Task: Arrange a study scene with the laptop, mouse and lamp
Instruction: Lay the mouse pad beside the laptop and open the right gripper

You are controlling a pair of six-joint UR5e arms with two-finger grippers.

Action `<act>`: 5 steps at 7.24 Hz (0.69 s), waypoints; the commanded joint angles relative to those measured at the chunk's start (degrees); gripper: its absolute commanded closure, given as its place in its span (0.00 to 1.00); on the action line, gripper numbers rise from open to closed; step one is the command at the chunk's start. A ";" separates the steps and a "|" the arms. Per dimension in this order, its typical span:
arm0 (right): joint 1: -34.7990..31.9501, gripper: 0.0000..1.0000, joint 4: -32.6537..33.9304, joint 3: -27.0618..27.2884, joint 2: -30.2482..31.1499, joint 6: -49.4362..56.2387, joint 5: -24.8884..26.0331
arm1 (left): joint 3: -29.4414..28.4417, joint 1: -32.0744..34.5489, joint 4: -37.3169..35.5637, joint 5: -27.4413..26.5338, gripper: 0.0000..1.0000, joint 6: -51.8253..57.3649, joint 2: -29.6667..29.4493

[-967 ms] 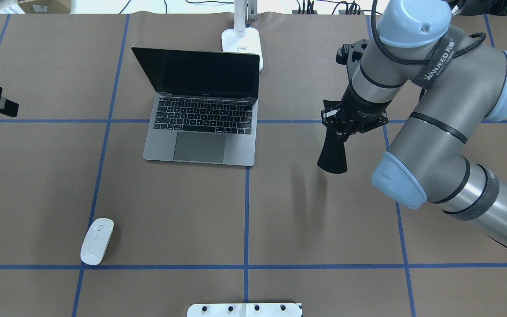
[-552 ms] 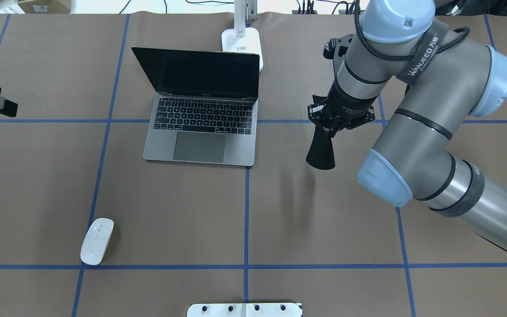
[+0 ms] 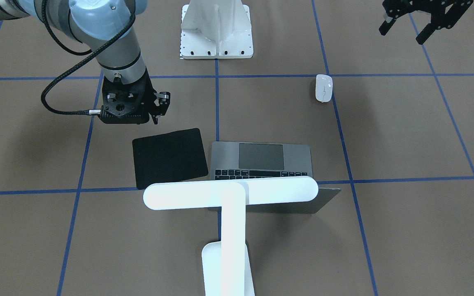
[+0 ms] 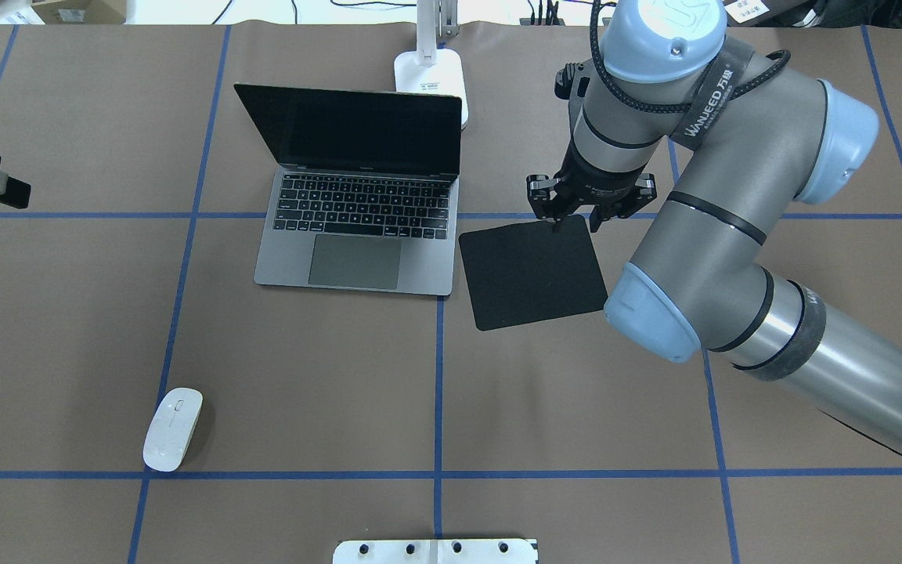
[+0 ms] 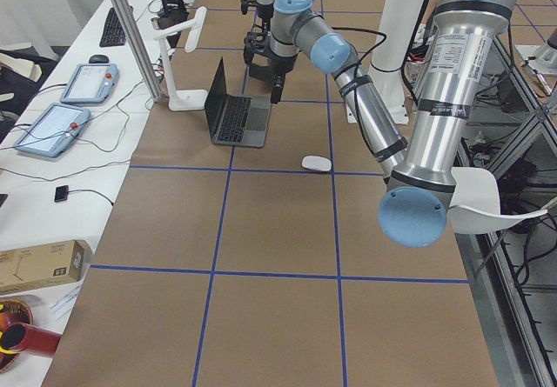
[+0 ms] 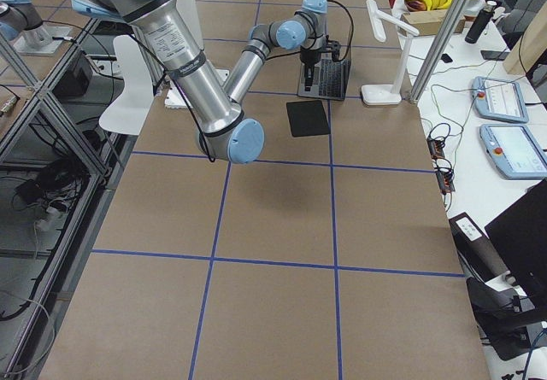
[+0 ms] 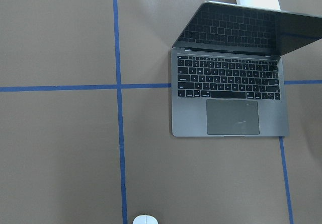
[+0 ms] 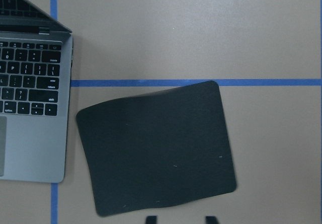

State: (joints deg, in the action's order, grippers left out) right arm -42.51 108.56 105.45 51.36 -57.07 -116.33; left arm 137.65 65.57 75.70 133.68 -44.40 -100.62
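Note:
The grey laptop stands open on the table, screen toward the robot, and also shows in the left wrist view. The white lamp stands behind it; its base stands clear of the lid's far side. The white mouse lies alone at the near left. My right gripper is open, well above a flat black pad lying right of the laptop. Its fingertips are apart and hold nothing. My left gripper hovers open and empty at the table's left side.
A white bolted pedestal sits at the table's near edge in the middle. Blue tape lines grid the brown table. The right arm's elbow hangs over the table's right half.
My right gripper moved left toward the laptop with the black pad hanging from it. The pad now lies flat on the table and the gripper has let go. The left gripper has not moved.

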 commanded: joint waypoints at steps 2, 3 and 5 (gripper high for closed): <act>-0.81 0.00 -0.36 0.71 5.04 1.86 0.05 | -3.51 -0.53 -1.69 -0.26 0.00 -1.03 -0.62; -1.34 0.00 -0.62 0.55 7.50 3.79 0.05 | -5.97 -0.79 -1.61 -0.87 0.00 -1.21 -0.80; -4.76 0.00 -0.71 0.37 14.79 12.02 -0.12 | -9.58 -6.37 -1.26 -5.50 0.00 -2.70 -1.59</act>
State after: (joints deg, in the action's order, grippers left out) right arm -45.28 107.92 105.92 61.63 -50.38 -116.43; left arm 130.31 63.23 74.30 131.57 -46.48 -101.59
